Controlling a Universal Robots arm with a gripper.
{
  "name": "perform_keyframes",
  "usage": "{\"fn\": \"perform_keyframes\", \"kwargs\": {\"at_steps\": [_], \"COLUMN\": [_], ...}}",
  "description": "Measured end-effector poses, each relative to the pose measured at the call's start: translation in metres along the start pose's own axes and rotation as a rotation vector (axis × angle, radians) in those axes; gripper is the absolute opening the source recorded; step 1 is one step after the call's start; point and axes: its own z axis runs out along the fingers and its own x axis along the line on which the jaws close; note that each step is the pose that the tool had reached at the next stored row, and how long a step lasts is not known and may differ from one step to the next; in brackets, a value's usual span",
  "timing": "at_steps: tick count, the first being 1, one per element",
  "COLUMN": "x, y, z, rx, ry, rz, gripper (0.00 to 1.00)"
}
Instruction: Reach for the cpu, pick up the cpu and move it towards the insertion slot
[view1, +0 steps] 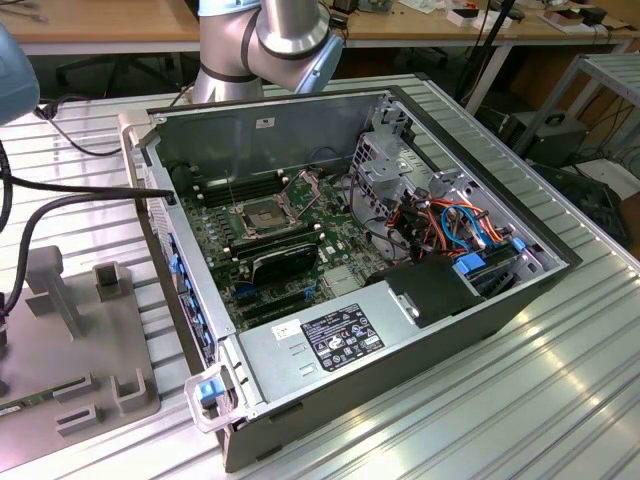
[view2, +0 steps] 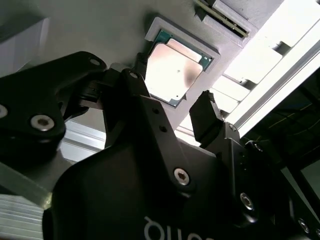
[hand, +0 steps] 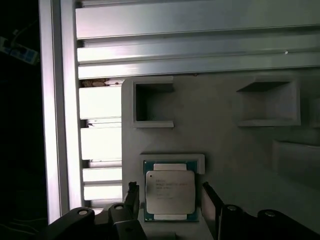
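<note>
The gripper (hand: 170, 189) (view2: 172, 86) hangs low over a grey fixture plate (hand: 230, 140) and faces down at it. Its two black fingers (hand: 133, 196) are spread apart with nothing between the pads. The cpu (hand: 170, 192) (view2: 175, 67) lies flat in a shallow recess of that plate, silvery face up, framed by the fingers on two opposite sides. A narrow gap shows on each side, so neither finger touches it. Whether the tips are level with the chip or above it I cannot tell. In both wrist views the gripper's body is cut off at the frame edge.

In the exterior view the arm (view1: 272, 38) is seen as a silver joint behind the computer case (view1: 250, 125), its upper part cut off. The fixture plate (view1: 60, 340) lies at the exterior view's left, beside the case.

A raised lip (hand: 172, 157) borders the recess on the side away from the gripper. Two rectangular pockets (hand: 152, 107) lie further out. One finger stands near the plate's edge, beyond which run the bright slats of the table (hand: 200, 20).

The insertion slot (view1: 262, 215) sits inside the open-topped case, well apart from the cpu. Its load plate (view1: 305, 185) is tilted up, memory slots (view1: 235, 190) run on one side and a black ribbed card (view1: 285, 258) on the other
</note>
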Motion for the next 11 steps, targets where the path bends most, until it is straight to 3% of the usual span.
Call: {"fn": "perform_keyframes", "kwargs": {"at_steps": [3, 4, 11], "x": [-0.0004, -0.0005, -0.0016], "y": [-0.0002, -0.0002, -0.0006], "z": [0.003, 0.0041, 0.0154], "rx": [0.0006, 0.0006, 0.0005], "ry": [0.0, 0.0001, 0.0], "rz": [0.0, 0.0, 0.0], "gripper": [0.63, 0.69, 0.69]}}
